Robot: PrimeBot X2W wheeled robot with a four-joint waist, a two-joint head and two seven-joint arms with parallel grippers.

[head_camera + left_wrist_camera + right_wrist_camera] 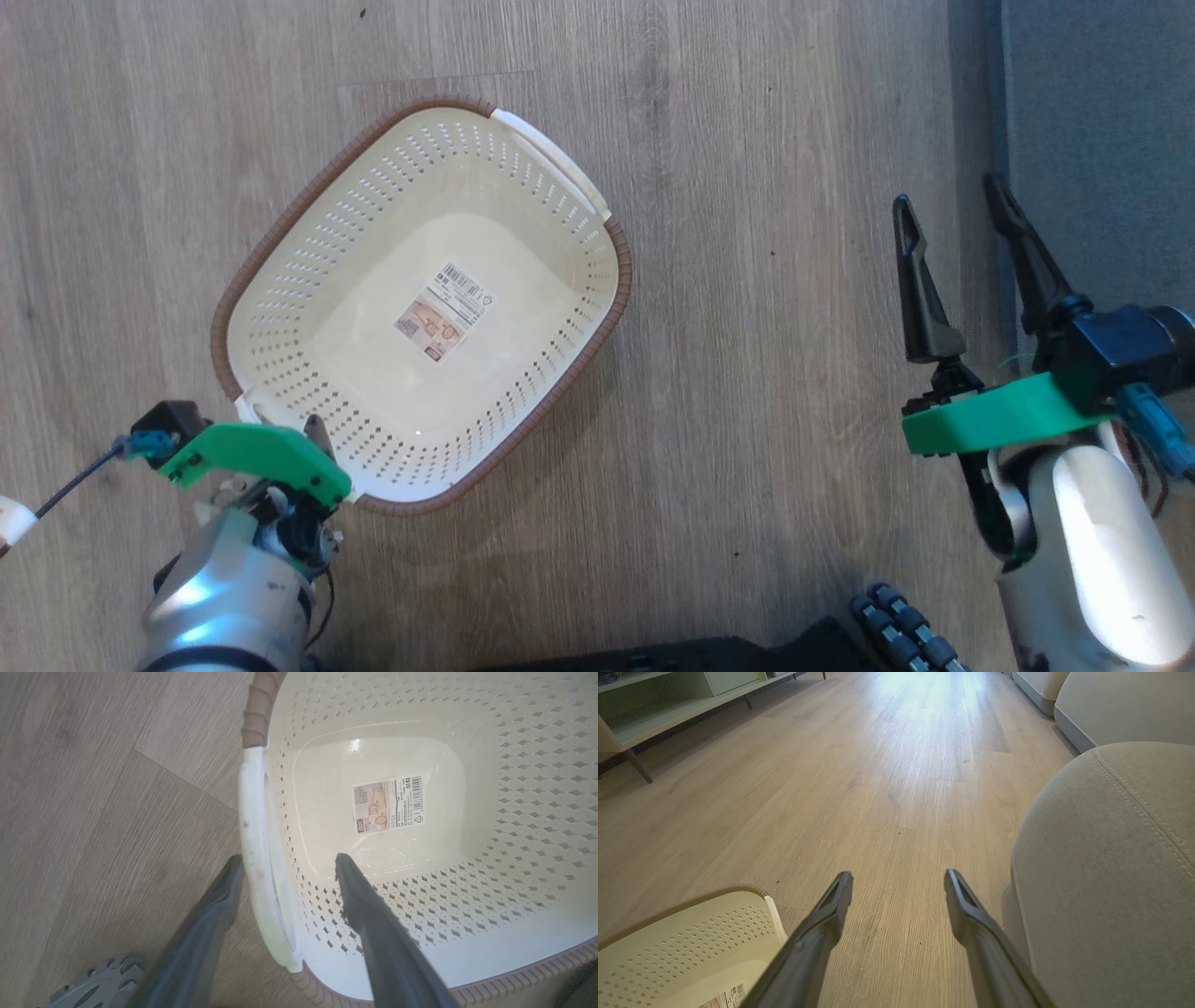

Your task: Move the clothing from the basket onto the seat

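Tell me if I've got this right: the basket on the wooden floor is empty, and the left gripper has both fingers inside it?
Not quite. The basket is empty, but the left gripper straddles its white handle: one finger hangs outside over the floor, the other inside. The left wrist view shows it.

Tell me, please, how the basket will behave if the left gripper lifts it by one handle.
The basket looks empty and perforated, so probably light. Its moulded plastic walls should stay stiff. Held by the left gripper at one white handle only, it would likely tilt.
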